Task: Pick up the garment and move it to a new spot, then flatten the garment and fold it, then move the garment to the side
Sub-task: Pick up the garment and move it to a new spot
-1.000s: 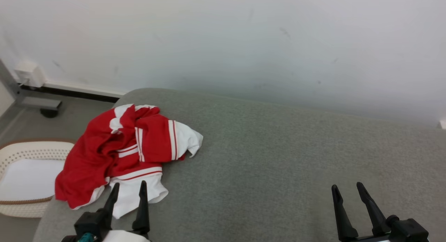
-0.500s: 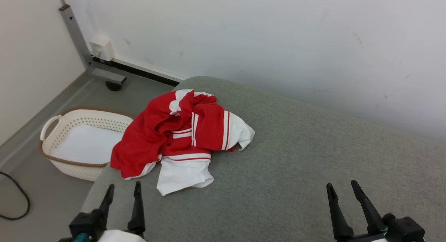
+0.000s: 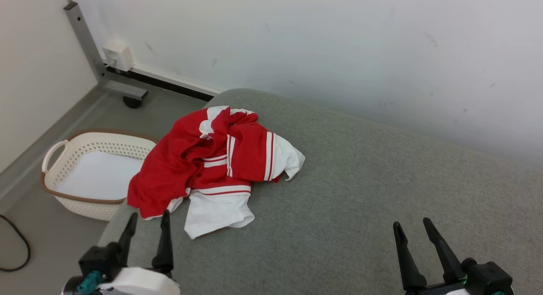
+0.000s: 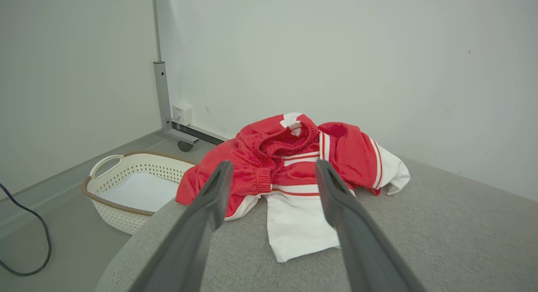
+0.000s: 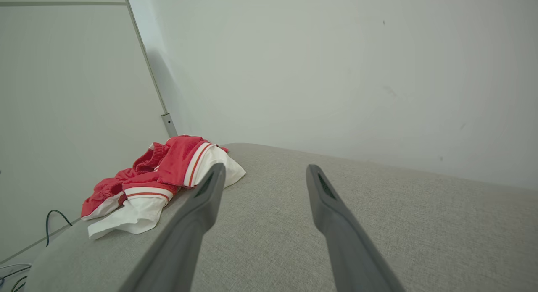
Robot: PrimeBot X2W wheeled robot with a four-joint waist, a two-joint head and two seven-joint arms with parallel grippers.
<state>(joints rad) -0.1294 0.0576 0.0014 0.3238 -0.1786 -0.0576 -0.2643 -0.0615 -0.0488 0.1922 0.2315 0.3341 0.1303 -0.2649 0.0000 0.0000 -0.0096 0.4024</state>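
A crumpled red and white garment (image 3: 212,163) lies bunched on the left end of the grey padded surface (image 3: 360,193); one red edge hangs over that end. My left gripper (image 3: 147,217) is open just in front of the garment's near edge, apart from it. In the left wrist view the garment (image 4: 290,166) sits straight ahead beyond the open left gripper (image 4: 273,168). My right gripper (image 3: 412,226) stands open and empty over bare surface at the lower right. In the right wrist view the garment (image 5: 164,178) lies far to the left of the right gripper (image 5: 265,170).
A cream laundry basket (image 3: 63,159) with a white lining stands on the floor left of the surface, also in the left wrist view as the basket (image 4: 126,182). A metal post (image 3: 85,44) and wall socket box (image 3: 116,55) stand behind it. A black cable (image 3: 17,240) loops on the floor.
The head camera has swung left, so the garment sits nearer the picture's middle and the basket shows in full. The garment itself lies as before. Both grippers stay open.
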